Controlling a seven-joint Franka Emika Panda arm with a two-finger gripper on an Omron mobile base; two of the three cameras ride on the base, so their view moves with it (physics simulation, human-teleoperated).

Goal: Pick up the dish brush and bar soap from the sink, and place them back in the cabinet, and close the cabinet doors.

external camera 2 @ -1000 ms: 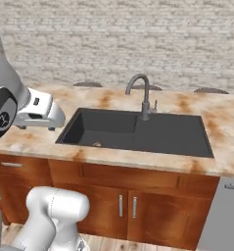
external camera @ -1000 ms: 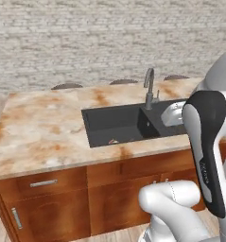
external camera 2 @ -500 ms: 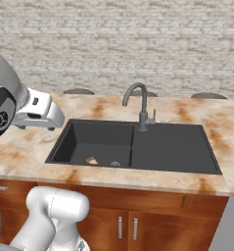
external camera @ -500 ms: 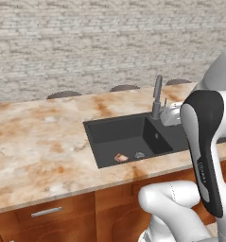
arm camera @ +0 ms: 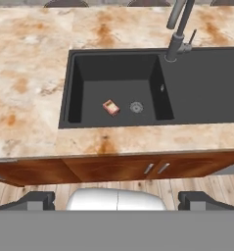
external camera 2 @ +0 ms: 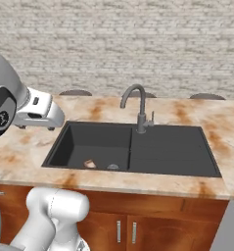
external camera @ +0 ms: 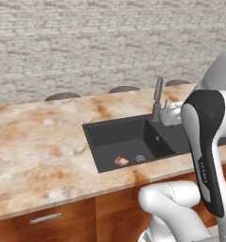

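The whole scene has slid and grown in both base views over the last second: my base has driven in toward the sink point(external camera 2: 138, 169), so what shifted is the cameras, not the things. I judge the approach nearly done and the first pick close.

The bar soap point(arm camera: 111, 107) lies on the basin floor just left of the round drain point(arm camera: 136, 107), left of centre in the hand view; it shows again low in the basin in the left base view point(external camera: 121, 161) and the right one point(external camera 2: 90, 163). It is a small flat block, pinkish-red with a paler face, lying askew to the basin walls. I cannot find the dish brush in these views.

The sink is matte charcoal, a deep square basin with a flat smooth drainboard to its right. A grey gooseneck faucet point(external camera 2: 138, 110) rises behind it. The table point(arm camera: 30, 83) is glossy tan marble with rusty veins, over reddish-brown drawers.

My claw point(arm camera: 116, 201) hangs high over the floor short of the table's front edge, jaws spread wide, holding nothing.
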